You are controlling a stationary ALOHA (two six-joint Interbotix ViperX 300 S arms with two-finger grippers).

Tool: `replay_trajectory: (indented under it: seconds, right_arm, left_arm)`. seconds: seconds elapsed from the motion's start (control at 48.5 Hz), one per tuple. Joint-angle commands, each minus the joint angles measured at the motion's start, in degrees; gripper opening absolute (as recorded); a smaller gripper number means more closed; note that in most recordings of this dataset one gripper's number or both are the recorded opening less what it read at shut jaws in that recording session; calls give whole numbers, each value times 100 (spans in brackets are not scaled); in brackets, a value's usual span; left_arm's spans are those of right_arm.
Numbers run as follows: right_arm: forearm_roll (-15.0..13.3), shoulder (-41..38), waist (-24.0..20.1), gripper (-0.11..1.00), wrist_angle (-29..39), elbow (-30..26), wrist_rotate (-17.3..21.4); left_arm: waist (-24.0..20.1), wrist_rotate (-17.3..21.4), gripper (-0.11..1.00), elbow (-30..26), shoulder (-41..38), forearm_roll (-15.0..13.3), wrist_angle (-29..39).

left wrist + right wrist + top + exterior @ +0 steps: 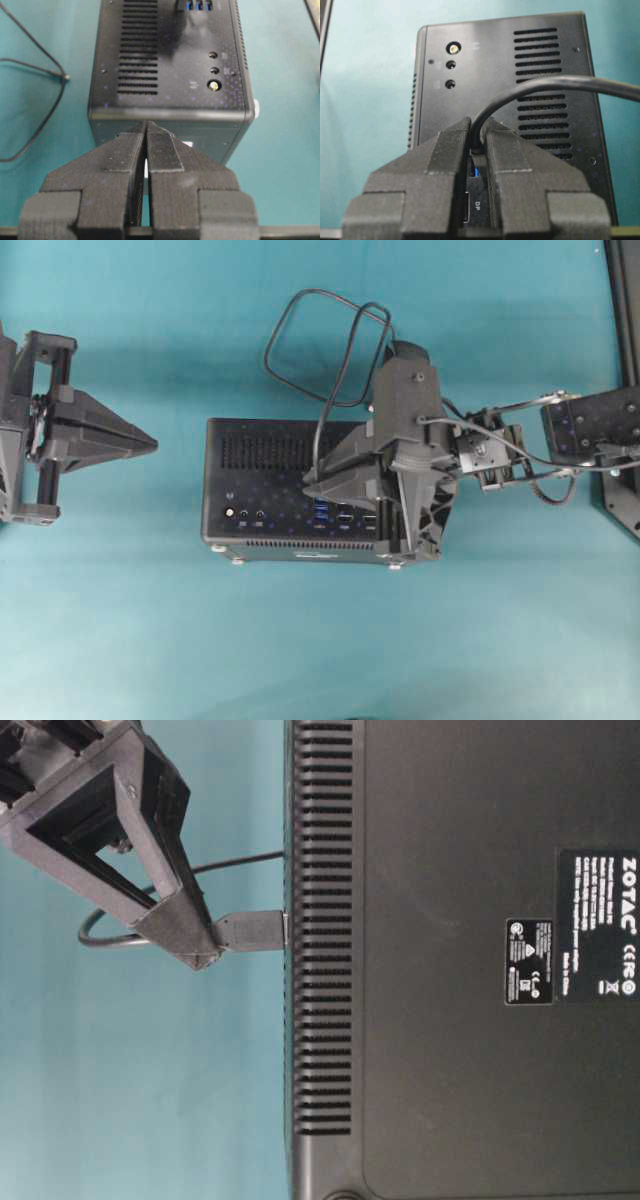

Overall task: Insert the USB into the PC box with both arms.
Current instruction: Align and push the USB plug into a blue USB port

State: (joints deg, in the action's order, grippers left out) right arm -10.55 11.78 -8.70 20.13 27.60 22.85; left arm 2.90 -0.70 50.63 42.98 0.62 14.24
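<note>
Right gripper (477, 131): clenched on the plug of the USB (250, 931), over the PC box (255, 455); plug end touching the box's port face. Left gripper (152, 444): pressed closed, holding nothing, well apart from the box on its left.

USB: thin black cable, looped on the teal table (120, 620) behind the box; small silvery tip (65, 77) lying free.

PC box: black, vent grille, blue ports (198, 6), silver feet.

Obscured: the port under the plug, covered by the right gripper.
</note>
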Motion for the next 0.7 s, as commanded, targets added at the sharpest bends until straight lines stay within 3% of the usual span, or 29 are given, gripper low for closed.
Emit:
replay_trajectory:
  seconds: [0.0, 0.227, 0.372, 0.681]
  right_arm:
    - [18, -26, -35, 14, 44, 26, 53]
    - [26, -18, -53, 16, 26, 18, 62]
    - [35, -18, -70, 22, 26, -44, 62]
    - [26, 0, -53, 62, 70, -105, 62]
  left_arm:
    - [-18, 0, 0, -123, 9, 18, -53]
    - [-18, 0, 0, -132, 9, 9, -53]
    - [-18, 0, 0, -132, 9, 18, -53]
    - [-18, 0, 0, -141, 26, 18, -53]
